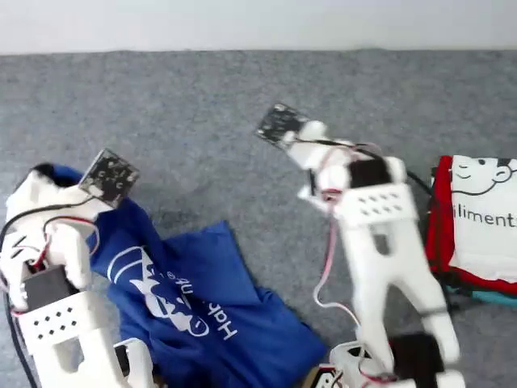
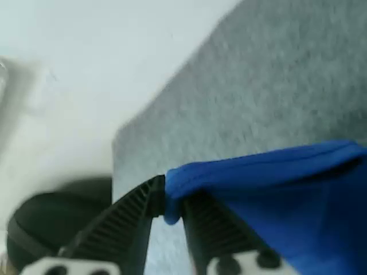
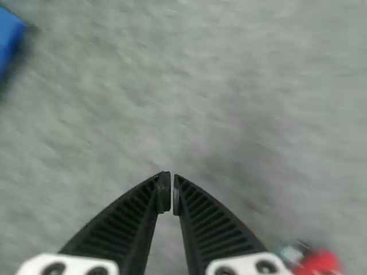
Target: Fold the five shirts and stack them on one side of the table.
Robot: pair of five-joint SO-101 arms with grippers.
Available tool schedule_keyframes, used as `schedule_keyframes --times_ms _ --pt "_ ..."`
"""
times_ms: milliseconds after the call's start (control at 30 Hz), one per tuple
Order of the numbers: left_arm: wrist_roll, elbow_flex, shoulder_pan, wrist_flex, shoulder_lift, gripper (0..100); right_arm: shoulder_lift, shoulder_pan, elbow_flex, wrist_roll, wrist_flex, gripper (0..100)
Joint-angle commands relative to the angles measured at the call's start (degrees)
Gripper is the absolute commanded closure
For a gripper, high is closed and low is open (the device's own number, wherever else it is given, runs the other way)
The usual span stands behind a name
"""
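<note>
Your blue shirt lies crumpled at 7 o'clock on the table. Your left gripper is clamped on its edge. The folded stack sits at 3 o'clock. Your right gripper is pinched together on nothing, above the grey surface.

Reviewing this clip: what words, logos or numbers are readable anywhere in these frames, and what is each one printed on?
Blue shirt: white logo and lettering, tilted and creased; only "Hab" and "nt" readable.
White shirt on top of the pile: dark lettering under a cartoon drawing, cut off by the picture's edge; not readable whole.
No numbers or signs elsewhere.
</note>
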Motion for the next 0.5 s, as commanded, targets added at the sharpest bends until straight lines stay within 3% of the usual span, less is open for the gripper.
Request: schedule_keyframes --times_ms 0,133,333,467 --pt "-0.5 -0.2 -3.9 4.5 -0.8 98 8.0 -7.3 -6.9 -8.9 0.9 99.0" --pt "-0.5 0.0 -6.9 6.5 -0.8 98 19.1 -14.2 -16.1 -14.2 6.4 97.6" --pt "-0.4 0.0 -7.6 9.2 -0.8 98 34.6 -21.9 -33.7 -21.7 18.3 74.8" --pt "-0.4 0.0 -7.6 10.4 -0.8 98 43.6 -25.5 -45.7 -25.0 23.9 71.0"
